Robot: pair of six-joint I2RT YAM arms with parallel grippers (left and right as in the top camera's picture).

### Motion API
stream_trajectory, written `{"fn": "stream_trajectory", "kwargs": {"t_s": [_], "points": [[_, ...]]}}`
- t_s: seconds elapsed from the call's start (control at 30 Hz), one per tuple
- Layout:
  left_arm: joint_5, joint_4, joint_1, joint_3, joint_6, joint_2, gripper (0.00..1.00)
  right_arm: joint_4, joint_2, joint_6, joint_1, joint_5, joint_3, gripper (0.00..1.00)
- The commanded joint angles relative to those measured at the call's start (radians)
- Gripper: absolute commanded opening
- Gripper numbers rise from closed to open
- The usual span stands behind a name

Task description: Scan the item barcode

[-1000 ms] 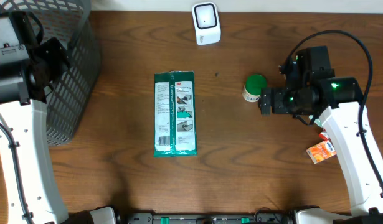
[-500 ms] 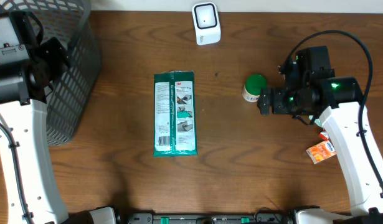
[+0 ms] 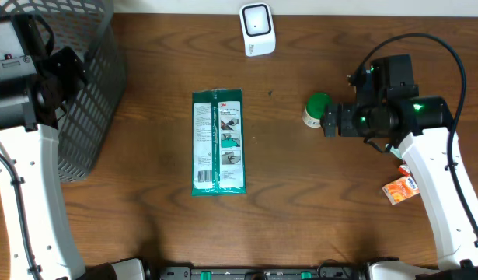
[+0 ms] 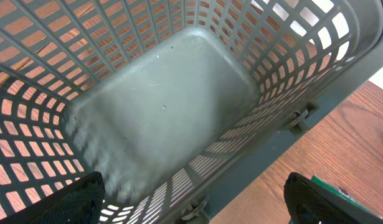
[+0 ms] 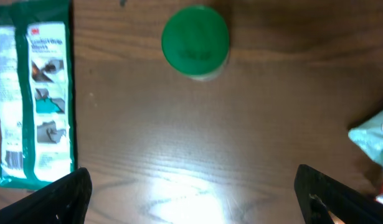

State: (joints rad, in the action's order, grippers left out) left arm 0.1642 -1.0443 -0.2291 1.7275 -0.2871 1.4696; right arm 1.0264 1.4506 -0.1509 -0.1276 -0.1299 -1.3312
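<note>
Camera looks down into a grey mesh basket (image 4: 166,106), slotted walls all round, smooth scuffed floor in the middle. The left end effector (image 4: 194,200) hangs above it, its two dark fingers (image 4: 79,199) at the bottom corners of the frame, spread wide, nothing between them. Two small clips (image 4: 297,118) sit on the basket's outer wall. Brown wood worktop (image 4: 340,137) shows at right, outside the basket. A green pack (image 4: 325,185) edge peeks in beside the right finger.

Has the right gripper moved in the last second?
Yes. The right gripper has edged toward the table's far edge, coming more nearly alongside the green-lidded jar, which stayed put.
</note>
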Motion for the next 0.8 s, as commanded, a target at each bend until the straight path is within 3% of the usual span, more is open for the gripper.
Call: {"fn": "stream_trajectory", "kwargs": {"t_s": [0.0,0.77], "points": [[0.013,-0.002,-0.005,0.006,0.01,0.0,0.93,-0.029,0.003,-0.01,0.002,-0.008,0.006,0.99],[0.013,-0.002,-0.005,0.006,0.01,0.0,0.92,-0.058,0.003,-0.01,0.002,-0.007,0.006,0.99]]}}
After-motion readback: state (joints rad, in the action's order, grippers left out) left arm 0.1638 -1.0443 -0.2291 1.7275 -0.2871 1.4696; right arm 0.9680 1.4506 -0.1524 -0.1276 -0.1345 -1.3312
